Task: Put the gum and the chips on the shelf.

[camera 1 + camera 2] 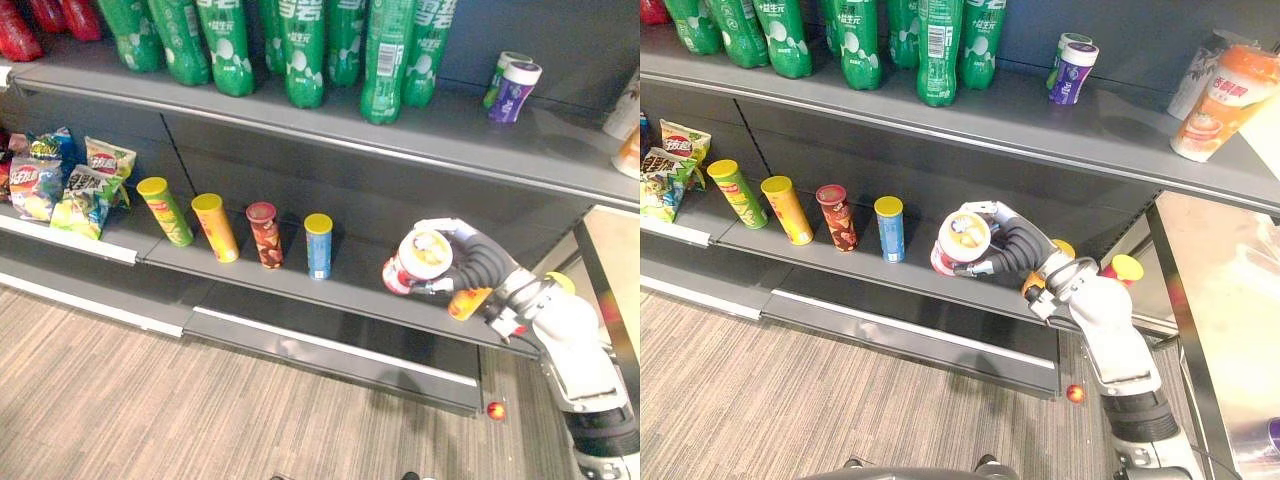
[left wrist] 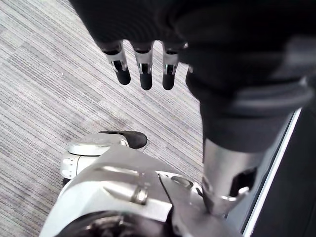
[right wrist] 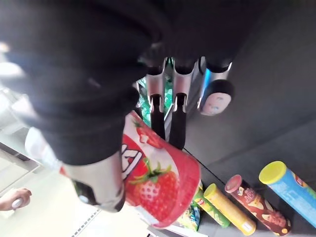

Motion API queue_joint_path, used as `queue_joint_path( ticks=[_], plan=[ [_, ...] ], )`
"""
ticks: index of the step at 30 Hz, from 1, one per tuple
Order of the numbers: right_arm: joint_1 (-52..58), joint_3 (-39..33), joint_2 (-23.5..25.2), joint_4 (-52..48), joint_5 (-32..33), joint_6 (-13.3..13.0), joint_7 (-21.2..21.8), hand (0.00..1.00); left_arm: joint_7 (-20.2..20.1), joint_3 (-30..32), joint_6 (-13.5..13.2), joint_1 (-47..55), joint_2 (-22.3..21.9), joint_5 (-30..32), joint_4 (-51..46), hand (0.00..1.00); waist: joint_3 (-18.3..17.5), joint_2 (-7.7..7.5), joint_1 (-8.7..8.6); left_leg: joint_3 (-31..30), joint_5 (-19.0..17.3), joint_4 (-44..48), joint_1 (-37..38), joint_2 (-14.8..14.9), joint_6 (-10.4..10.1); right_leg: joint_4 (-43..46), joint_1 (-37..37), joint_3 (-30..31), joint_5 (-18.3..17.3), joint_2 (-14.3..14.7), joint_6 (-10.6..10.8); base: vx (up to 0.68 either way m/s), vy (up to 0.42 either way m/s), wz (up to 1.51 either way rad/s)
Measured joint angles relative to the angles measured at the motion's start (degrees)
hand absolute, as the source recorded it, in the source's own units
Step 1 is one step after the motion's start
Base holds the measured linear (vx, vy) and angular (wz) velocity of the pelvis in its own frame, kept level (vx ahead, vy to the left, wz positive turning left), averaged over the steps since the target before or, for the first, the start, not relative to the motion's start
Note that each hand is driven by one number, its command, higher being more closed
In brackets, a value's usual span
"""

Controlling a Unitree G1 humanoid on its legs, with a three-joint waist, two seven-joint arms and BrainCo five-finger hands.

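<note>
Slantwise, cup in right hand (image 1: pixel 480 263), lid upward

**Right hand** (image 1: pixel 1015 250): dark ribbed cover, silver fingers with dark tips. 
**Cup** (image 1: pixel 421 258) in that hand: red wall printed with strawberries, white end with a yellow picture. 
**Beyond the fingers:** a green can (image 1: pixel 166 211) and an orange-yellow can (image 1: pixel 216 229), both with yellow lids; a brown-red patterned can (image 1: pixel 265 236) with a red lid; a blue can (image 1: pixel 318 246) with a yellow lid. 
**Above the hand:** a purple gum tub (image 1: pixel 514 93) with a white cap, and green bottles (image 1: pixel 300 50) with white labels. 
**Shelf** (image 1: pixel 300 285): grey. 
**Floor** (image 1: pixel 150 400) below the hand: grey-brown stripes. 
**Orange piece** (image 1: pixel 468 302) by the wrist: part of a chips can.
</note>
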Motion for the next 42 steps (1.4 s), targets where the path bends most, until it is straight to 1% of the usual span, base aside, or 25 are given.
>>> queue_joint_path(
  ticks=[3,4,7,11,12,15,17,18,20,24,25,27,30,33,36,37,42],
  plan=[
    [-3.2,0.0,-1.5,0.7,1.2,0.1,-0.9,1.00,0.0,-0.3,0.0,0.0,0.1,-0.1,0.1,0.00,-0.1,0.03,0.02,-0.2,0.0,0.0,0.0,0.0,0.1,0.0,0.1,0.0,0.0,0.0,0.0,0.00,0.000,0.00],
    [-4.7,0.0,-2.7,0.9,2.1,0.5,-1.7,1.00,0.0,-0.4,0.1,0.0,0.1,-0.1,0.2,0.00,-0.2,0.03,0.07,-0.3,0.1,0.0,0.0,0.0,0.1,0.0,0.2,-0.1,0.0,0.0,0.0,0.00,0.000,0.00],
    [-8.5,0.0,-3.8,3.0,2.3,1.4,-3.5,1.00,0.0,-0.4,0.5,0.0,0.1,-0.2,0.5,0.00,-0.7,0.04,0.06,-0.9,0.2,0.0,0.0,0.0,0.1,0.0,0.3,-0.2,0.0,0.0,0.0,-0.01,-0.002,0.02],
    [-11.5,0.1,-4.7,6.7,2.8,3.7,-5.7,1.00,0.0,-0.5,0.6,0.0,0.2,-0.2,0.5,0.00,-0.9,-0.04,0.23,-1.4,0.4,0.0,-0.2,0.0,0.2,0.0,0.4,-0.6,0.0,0.0,0.0,0.00,-0.002,0.06],
    [-12.8,0.2,-5.1,8.3,2.9,4.5,-6.9,1.00,0.0,-0.6,0.7,0.0,0.2,-0.2,0.4,0.00,-0.9,-0.02,0.38,-1.5,0.4,0.0,-0.2,0.0,0.2,0.0,0.4,-0.7,0.0,0.0,0.0,0.00,-0.001,0.03],
    [-15.3,0.3,-6.1,11.7,2.9,4.9,-8.0,1.00,0.0,-0.6,1.3,0.0,0.2,-0.2,0.2,0.00,-0.9,0.01,0.54,-1.6,0.6,0.0,-0.3,0.0,0.2,0.0,0.4,-0.9,0.0,0.0,0.0,0.00,0.000,0.02],
    [-18.2,0.4,-6.2,15.3,2.8,6.3,-10.1,1.00,0.0,-1.2,1.8,0.0,0.2,-0.1,0.2,0.00,-1.3,0.24,0.54,-1.8,0.6,0.0,-0.5,0.0,0.1,0.0,0.4,-1.0,0.0,0.0,-0.1,0.00,0.000,0.04],
    [-18.8,0.4,-6.2,16.3,2.8,6.4,-10.5,1.00,0.1,-1.4,1.8,0.0,0.3,-0.1,0.3,0.00,-1.4,0.28,0.56,-1.8,0.7,0.0,-0.5,0.0,0.1,0.0,0.4,-1.1,0.0,0.0,-0.1,0.00,0.001,0.06],
    [-21.0,0.7,-6.3,19.8,2.8,7.6,-12.1,1.00,0.1,-1.8,1.9,0.0,0.4,-0.1,0.2,0.00,-1.7,0.41,0.66,-2.2,0.9,0.0,-0.8,0.1,0.1,0.0,0.5,-1.6,0.1,0.0,-0.1,0.00,-0.001,0.10],
    [-23.7,1.8,-7.9,25.2,2.7,8.9,-13.1,1.00,0.1,-2.7,2.9,0.0,0.6,-0.1,-0.3,0.00,-1.8,0.48,1.04,-3.1,1.1,0.0,-0.8,0.1,0.2,-0.1,1.2,-2.4,0.1,0.0,-0.1,-0.01,-0.003,0.12],
    [-24.7,2.3,-8.6,26.8,2.6,9.2,-13.5,1.00,0.1,-2.9,3.0,-0.1,0.6,0.0,-0.4,0.00,-1.8,0.49,1.39,-3.2,1.2,0.0,-0.8,0.1,0.2,-0.2,1.2,-2.5,0.1,0.0,-0.1,-0.02,0.001,0.06],
    [-26.4,2.4,-8.7,29.0,2.7,9.6,-13.7,1.00,0.1,-2.9,3.1,-0.2,0.7,0.0,-0.4,0.00,-1.8,0.53,1.52,-3.3,1.3,0.0,-0.9,0.1,0.2,-0.2,1.2,-2.6,0.2,0.0,-0.2,-0.01,0.001,0.02],
    [-29.0,2.5,-9.6,32.2,3.3,10.8,-13.8,1.00,0.0,-3.0,4.1,-0.6,0.8,0.0,-0.4,0.00,-1.8,0.53,1.76,-3.5,1.5,0.0,-0.9,0.1,0.2,-0.2,1.4,-2.8,0.2,0.0,-0.3,-0.01,0.001,0.04],
    [-30.4,2.5,-11.1,35.0,4.0,11.5,-13.3,1.00,0.0,-3.3,4.1,-0.8,0.9,0.3,-0.4,0.00,-1.8,0.54,1.98,-3.8,1.5,0.0,-0.9,0.1,0.3,-0.3,1.6,-3.2,0.2,0.0,-0.3,0.00,0.002,0.05],
    [-32.0,2.5,-11.9,37.4,4.9,12.8,-12.5,1.00,-0.1,-3.4,4.2,-0.9,1.1,0.5,-0.4,0.00,-1.8,0.56,1.96,-4.0,1.5,0.0,-0.8,0.2,0.2,-0.8,2.1,-3.4,0.3,0.1,-0.3,0.01,0.003,0.03],
    [-32.6,2.8,-12.9,38.1,5.2,12.9,-11.6,1.00,-0.1,-3.5,4.2,-1.0,1.1,0.5,-0.5,0.00,-1.8,0.56,2.17,-4.0,1.5,0.0,-1.0,0.1,0.2,-1.1,2.1,-3.4,0.5,0.1,-0.3,0.00,0.000,0.00],
    [-34.8,3.0,-15.4,42.0,6.2,13.3,-10.5,1.00,-0.2,-3.8,4.8,-1.0,1.2,0.5,-0.9,0.00,-1.8,0.55,2.29,-3.8,1.6,0.0,-0.9,0.1,0.2,-1.3,2.2,-3.4,0.5,0.2,-0.3,0.00,0.000,0.00]
  ],
)
